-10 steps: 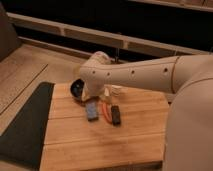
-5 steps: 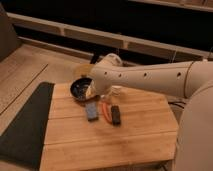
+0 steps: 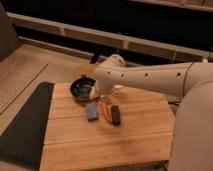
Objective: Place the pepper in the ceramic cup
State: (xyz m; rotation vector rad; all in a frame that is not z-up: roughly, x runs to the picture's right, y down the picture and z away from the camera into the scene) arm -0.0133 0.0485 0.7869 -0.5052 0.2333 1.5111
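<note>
The pepper point(image 3: 105, 111), thin and orange-red, lies on the wooden table point(image 3: 100, 145) between a blue block point(image 3: 91, 111) and a black bar point(image 3: 115, 114). My white arm reaches in from the right, and its end hangs over the back part of the table. The gripper point(image 3: 98, 92) points down beside the right rim of the dark bowl point(image 3: 81, 89), a little behind the pepper and apart from it. The ceramic cup is mostly hidden behind the arm; a pale bit that may be it shows just under the arm point(image 3: 118, 90).
A dark mat point(image 3: 25, 125) lies on the floor left of the table. A long low ledge point(image 3: 75, 32) runs along the back. The table's back right corner shows just below my arm.
The arm's end has shifted a little to the right, behind the objects. The pepper, block, bar and bowl have not moved.
</note>
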